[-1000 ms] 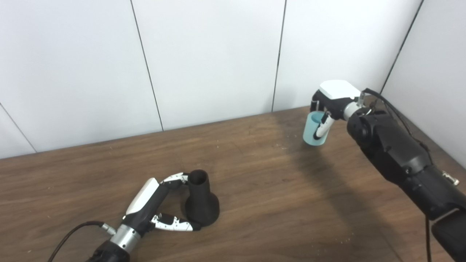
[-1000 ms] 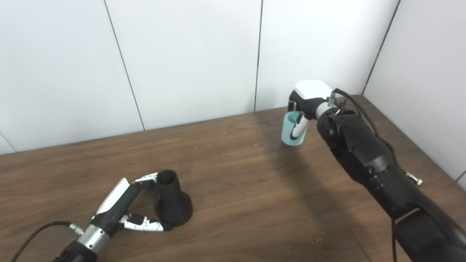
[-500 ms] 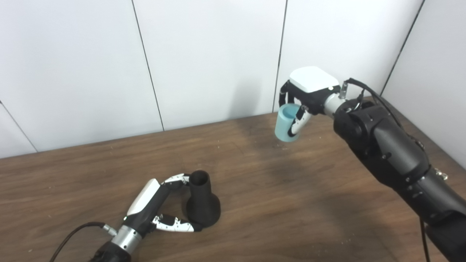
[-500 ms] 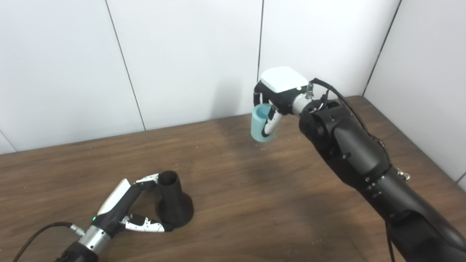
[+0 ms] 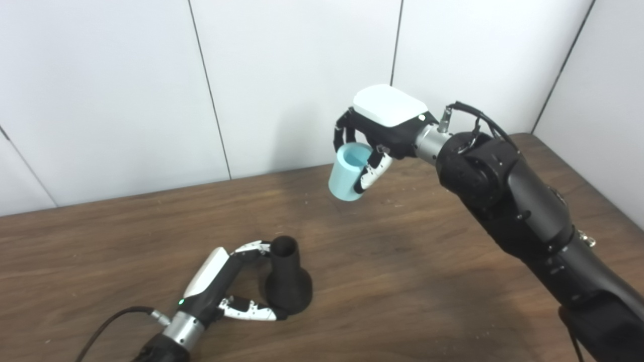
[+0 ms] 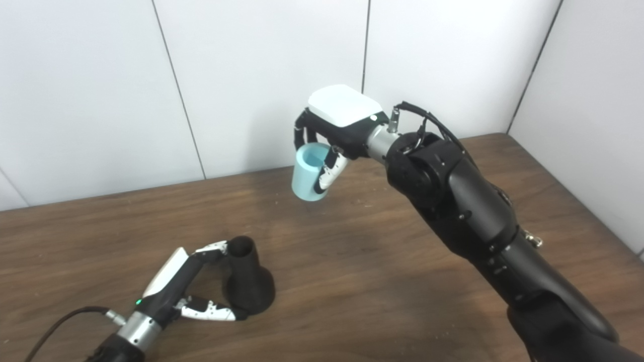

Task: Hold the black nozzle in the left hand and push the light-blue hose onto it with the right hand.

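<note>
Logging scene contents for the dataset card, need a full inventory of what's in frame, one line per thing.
nozzle: one, black, flared base down on the table, near left, upright.
hose: one short piece, light blue, held in the air above the far middle of the table.
table: one, dark brown wood, fills the lower frame.
wall panels: white, behind and to the right of the table.
left hand: one, black and white, fingers around the nozzle, low on the table.
right hand: one, black with white back, shut on the hose, raised.

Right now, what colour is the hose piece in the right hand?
Light blue hose, clearest in the left eye view.
</note>
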`<state>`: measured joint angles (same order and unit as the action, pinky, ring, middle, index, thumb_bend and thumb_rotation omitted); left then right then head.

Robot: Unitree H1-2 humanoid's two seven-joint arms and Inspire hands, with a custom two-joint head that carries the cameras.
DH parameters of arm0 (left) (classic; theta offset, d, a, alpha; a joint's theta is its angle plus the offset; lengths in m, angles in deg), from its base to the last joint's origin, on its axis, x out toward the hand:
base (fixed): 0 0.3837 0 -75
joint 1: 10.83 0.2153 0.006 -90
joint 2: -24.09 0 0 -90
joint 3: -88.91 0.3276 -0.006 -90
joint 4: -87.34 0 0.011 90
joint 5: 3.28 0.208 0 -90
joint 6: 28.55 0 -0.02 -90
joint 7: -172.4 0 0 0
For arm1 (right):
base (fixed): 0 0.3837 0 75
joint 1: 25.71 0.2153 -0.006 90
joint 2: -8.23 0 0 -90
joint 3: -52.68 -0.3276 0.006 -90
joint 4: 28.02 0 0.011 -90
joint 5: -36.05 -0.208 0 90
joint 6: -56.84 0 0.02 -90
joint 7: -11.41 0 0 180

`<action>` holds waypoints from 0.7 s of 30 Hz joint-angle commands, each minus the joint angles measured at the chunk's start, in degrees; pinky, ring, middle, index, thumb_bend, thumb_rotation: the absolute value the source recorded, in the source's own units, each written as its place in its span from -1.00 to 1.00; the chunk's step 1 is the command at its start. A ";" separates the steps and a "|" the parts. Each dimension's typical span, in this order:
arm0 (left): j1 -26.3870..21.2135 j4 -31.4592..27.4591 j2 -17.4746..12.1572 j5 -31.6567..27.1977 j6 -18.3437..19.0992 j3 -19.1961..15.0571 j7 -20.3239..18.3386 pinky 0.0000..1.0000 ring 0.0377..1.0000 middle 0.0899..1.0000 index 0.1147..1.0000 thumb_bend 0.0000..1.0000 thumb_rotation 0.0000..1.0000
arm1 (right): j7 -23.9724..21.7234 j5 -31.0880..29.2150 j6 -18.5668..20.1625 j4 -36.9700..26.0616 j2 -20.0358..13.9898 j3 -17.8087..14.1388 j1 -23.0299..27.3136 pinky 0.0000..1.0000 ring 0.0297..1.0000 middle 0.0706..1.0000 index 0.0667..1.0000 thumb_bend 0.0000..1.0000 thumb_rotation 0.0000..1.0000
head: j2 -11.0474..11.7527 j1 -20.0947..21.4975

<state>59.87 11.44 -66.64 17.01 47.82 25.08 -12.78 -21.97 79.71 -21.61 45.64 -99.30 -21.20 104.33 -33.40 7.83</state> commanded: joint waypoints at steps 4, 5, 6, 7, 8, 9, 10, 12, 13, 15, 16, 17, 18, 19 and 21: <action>5.06 3.69 1.03 5.33 5.48 4.22 -4.13 0.74 0.70 0.48 -0.17 0.04 -0.86 | -1.47 -2.94 -0.47 -3.85 0.52 -1.84 3.58 -0.60 -0.51 -0.30 -0.05 0.04 -1.00 | -0.69 -3.00; 5.00 3.67 1.13 5.47 5.63 4.31 -4.10 0.73 0.70 0.48 -0.17 0.04 -0.86 | -1.74 -3.19 -0.49 -4.05 0.62 -1.88 3.68 -0.59 -0.49 -0.30 -0.04 0.04 -1.00 | -0.69 -3.00; 4.91 3.60 1.33 5.77 5.85 4.44 -4.07 0.73 0.70 0.48 -0.17 0.04 -0.86 | -2.36 -3.54 -0.29 -4.46 1.09 -1.76 4.00 -0.58 -0.48 -0.29 -0.04 0.04 -1.00 | -0.86 -3.72; 4.84 3.50 1.52 6.08 6.10 4.56 -4.05 0.72 0.70 0.48 -0.17 0.04 -0.86 | -2.96 -3.85 -0.10 -4.80 1.50 -1.67 4.28 -0.56 -0.45 -0.28 -0.04 0.04 -1.00 | -0.91 -4.13; 4.80 3.36 1.65 6.34 6.36 4.66 -4.05 0.72 0.70 0.48 -0.17 0.04 -0.86 | -3.58 -4.06 0.13 -5.10 1.91 -1.54 4.55 -0.55 -0.44 -0.27 -0.03 0.04 -1.00 | -0.93 -4.30; 4.78 3.17 1.75 6.55 6.67 4.77 -4.07 0.72 0.70 0.48 -0.17 0.04 -0.86 | -4.16 -4.23 0.34 -5.35 2.24 -1.42 4.80 -0.54 -0.43 -0.27 -0.03 0.05 -1.00 | -1.02 -4.65; 4.73 2.99 1.84 6.71 7.04 4.86 -4.12 0.72 0.69 0.48 -0.17 0.04 -0.86 | -4.83 -4.31 0.49 -5.48 2.54 -1.23 5.11 -0.53 -0.41 -0.26 -0.03 0.05 -1.00 | -1.15 -4.93; 4.63 2.68 1.93 6.99 7.69 4.98 -4.26 0.73 0.69 0.48 -0.17 0.04 -0.86 | -6.32 -4.28 0.80 -5.64 3.10 -0.72 5.81 -0.53 -0.41 -0.25 -0.03 0.05 -1.00 | -1.30 -5.09; 4.59 2.54 1.98 7.09 7.94 5.01 -4.31 0.73 0.69 0.48 -0.17 0.04 -0.86 | -7.17 -4.24 1.08 -5.78 3.29 -0.47 6.18 -0.53 -0.42 -0.26 -0.03 0.05 -1.00 | -1.41 -5.23; 4.55 2.37 2.12 7.13 8.20 5.05 -4.32 0.73 0.69 0.48 -0.17 0.04 -0.86 | -9.08 -4.25 1.85 -6.27 3.49 -0.04 6.92 -0.56 -0.45 -0.28 -0.03 0.04 -1.00 | -1.54 -5.40; 4.55 2.29 2.21 7.11 8.39 5.07 -4.34 0.73 0.69 0.48 -0.17 0.04 -0.86 | -9.82 -4.32 2.17 -6.48 3.48 0.09 7.17 -0.57 -0.46 -0.29 -0.04 0.04 -1.00 | -1.64 -5.52; 4.55 2.26 2.30 7.06 8.57 5.09 -4.35 0.72 0.69 0.48 -0.17 0.04 -0.86 | -10.62 -4.40 2.53 -6.74 3.51 0.16 7.39 -0.59 -0.48 -0.29 -0.04 0.04 -1.00 | -1.66 -5.56; 4.55 2.20 2.42 7.04 8.76 5.12 -4.34 0.72 0.69 0.48 -0.17 0.04 -0.86 | -11.25 -4.54 2.81 -6.97 3.46 0.15 7.53 -0.60 -0.49 -0.29 -0.04 0.04 -1.00 | -1.84 -5.78; 4.53 2.24 2.55 7.07 8.84 5.16 -4.28 0.72 0.69 0.48 -0.17 0.04 -0.86 | -11.83 -4.63 3.04 -7.17 3.40 0.14 7.64 -0.62 -0.52 -0.30 -0.04 0.04 -1.00 | -1.92 -5.88; 4.42 2.46 2.78 7.14 8.93 5.24 -4.21 0.72 0.69 0.47 -0.17 0.04 -0.86 | -12.71 -4.80 3.32 -7.47 3.27 0.11 7.80 -0.64 -0.53 -0.31 -0.04 0.04 -1.00 | -2.09 -6.15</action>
<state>60.09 9.90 -63.63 19.46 51.24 26.77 -12.11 -34.53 75.37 -18.71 40.29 -95.31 -20.07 108.92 -35.33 1.85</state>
